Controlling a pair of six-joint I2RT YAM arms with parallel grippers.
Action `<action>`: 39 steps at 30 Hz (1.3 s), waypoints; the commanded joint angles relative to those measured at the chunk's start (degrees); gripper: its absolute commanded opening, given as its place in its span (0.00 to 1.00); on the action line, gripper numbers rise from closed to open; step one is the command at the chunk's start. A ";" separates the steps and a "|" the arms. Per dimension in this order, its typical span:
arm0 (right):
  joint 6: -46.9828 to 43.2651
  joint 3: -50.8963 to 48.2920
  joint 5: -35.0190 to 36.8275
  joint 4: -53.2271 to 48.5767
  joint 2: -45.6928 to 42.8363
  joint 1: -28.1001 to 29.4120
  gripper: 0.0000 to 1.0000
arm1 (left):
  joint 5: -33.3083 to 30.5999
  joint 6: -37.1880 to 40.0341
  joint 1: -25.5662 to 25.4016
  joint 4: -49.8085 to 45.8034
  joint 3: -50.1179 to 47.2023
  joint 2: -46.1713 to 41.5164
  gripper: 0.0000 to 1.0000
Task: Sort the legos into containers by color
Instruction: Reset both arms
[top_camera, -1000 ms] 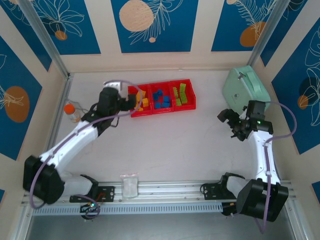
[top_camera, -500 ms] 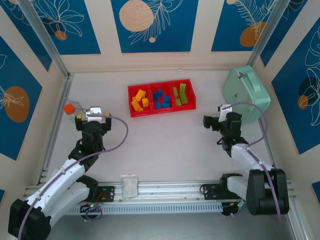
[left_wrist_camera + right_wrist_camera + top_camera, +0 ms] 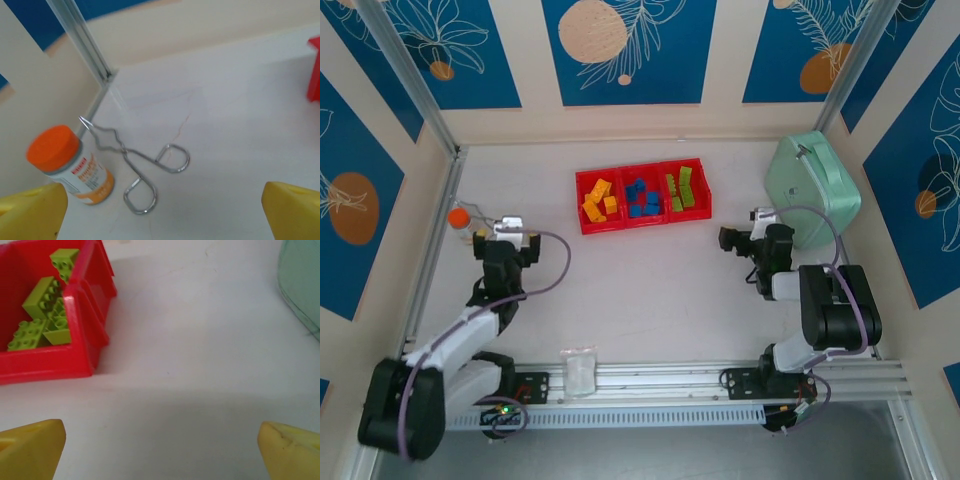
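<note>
The red containers [image 3: 643, 222] stand in a row at the back middle of the table. Orange-yellow legos [image 3: 598, 203] lie in the left bin, blue legos [image 3: 642, 197] in the middle one, lime green legos [image 3: 680, 189] in the right one. My left gripper [image 3: 506, 240] is drawn back at the near left, open and empty, far from the bins. In the left wrist view its yellow fingertips [image 3: 31, 212] stand wide apart. My right gripper [image 3: 732, 240] is open and empty right of the bins. The right wrist view has green legos [image 3: 44, 315] in their bin [image 3: 75, 367].
An orange-capped bottle [image 3: 70, 165] and metal tongs [image 3: 135, 167] lie just ahead of the left gripper, near the left wall rail [image 3: 82, 42]. A mint-green case [image 3: 810, 185] sits at the back right, close behind the right gripper. A clear packet [image 3: 578, 368] lies on the front rail.
The left arm has pulled back from the left bin to the near left beside the bottle. The right arm has folded in toward its base, its gripper moving left. Both stayed open.
</note>
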 commanded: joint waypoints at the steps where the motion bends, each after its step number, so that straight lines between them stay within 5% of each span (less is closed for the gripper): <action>1: -0.07 1.47 2.06 1.37 -0.28 0.82 0.99 | 9.56 -3.91 3.16 13.03 0.52 9.93 0.99; 6: 0.00 1.54 1.77 1.31 -0.28 0.73 0.99 | 13.66 -5.74 6.23 31.78 1.64 30.33 0.99; 8: 0.08 1.50 1.48 1.41 -0.33 0.56 0.99 | 14.92 -6.45 6.13 21.68 2.94 26.58 0.99; 9: 0.08 1.54 1.35 1.26 -0.25 0.55 0.99 | 15.36 -5.52 6.15 29.80 1.61 29.27 0.99; 14: 0.07 1.58 1.38 1.34 -0.33 0.56 0.99 | 23.74 -2.80 6.33 26.99 1.50 27.86 0.99; 20: 0.12 1.58 1.65 1.39 -0.34 0.73 0.99 | 21.89 -1.63 4.75 41.33 -4.93 29.23 0.99; 27: -0.19 1.64 1.91 1.33 -0.25 1.00 0.99 | 15.02 -4.25 4.81 24.81 3.10 28.12 0.99; 39: -0.14 1.84 1.52 0.79 -0.16 0.82 0.99 | 15.22 -3.99 4.81 25.37 2.87 28.22 0.99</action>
